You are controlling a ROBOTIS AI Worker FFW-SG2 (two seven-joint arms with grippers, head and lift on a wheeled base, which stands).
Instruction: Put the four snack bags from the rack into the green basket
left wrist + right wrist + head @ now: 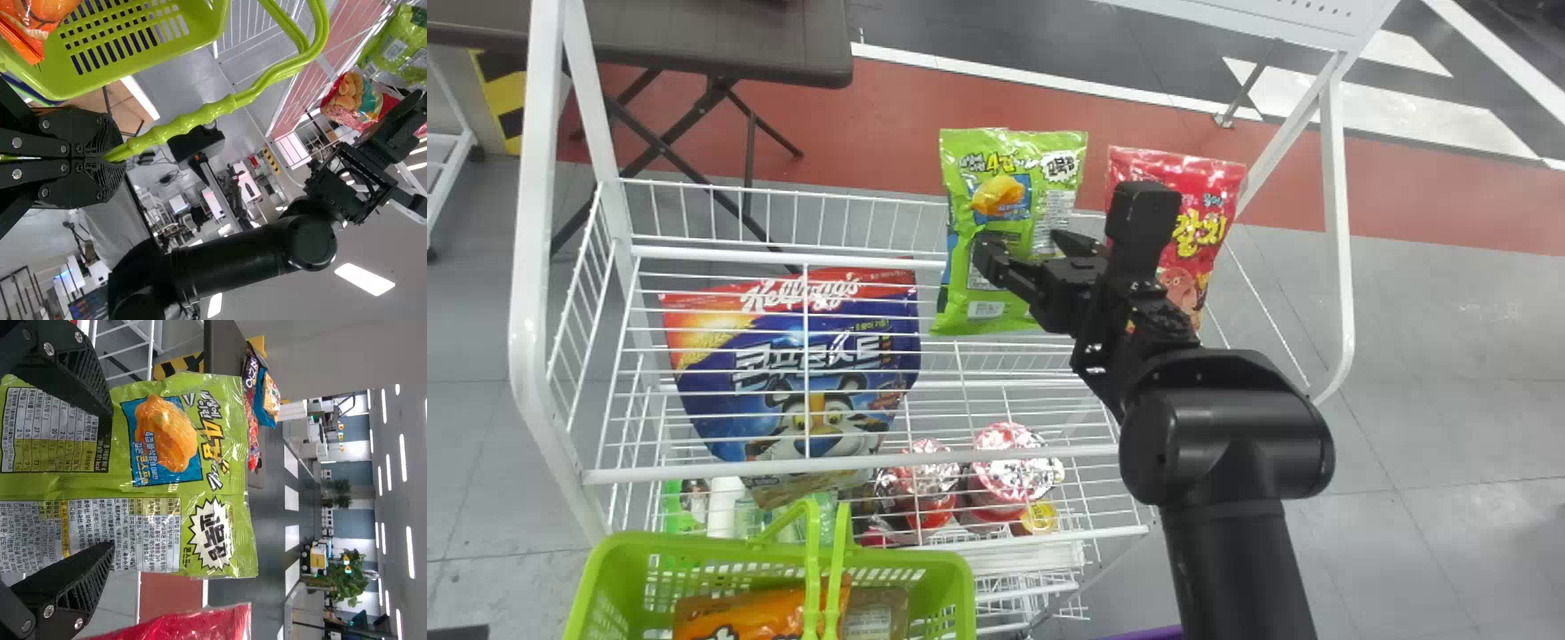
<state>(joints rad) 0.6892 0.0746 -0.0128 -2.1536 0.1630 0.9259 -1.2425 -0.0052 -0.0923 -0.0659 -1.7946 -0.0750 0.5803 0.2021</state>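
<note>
Green snack bag next: right gripper at its face, jaws spread

Green snack bag point(1054, 191) upright at rack's point(720, 474) rear edge, right of middle; red snack bag point(1214, 173) beside it, toward the rear right corner. Right gripper point(1021, 247) at the green bag, jaws apart, one either side of the back seam, nothing pinched. Left gripper point(113, 159) pressed together on the handle point(180, 130) of the green basket point(907, 560), off the rack's near left corner. Orange snack bag point(738, 618) and a brownish pack point(880, 613) inside; looks like about half done if both count.

Handling, my guess: very light, puffy, soft film, slippery, contents crushable. Best hold: mid-height, gathering film from both sides of the seam, enough to stop sliding, no hard squeeze. Top seal would be gentler on contents but floppier, would swing. Risks: fingertips skid off taut film, or nudge the bag over the rear rail. Close slowly, lift straight up, clear the rail, then carry to basket.
</note>
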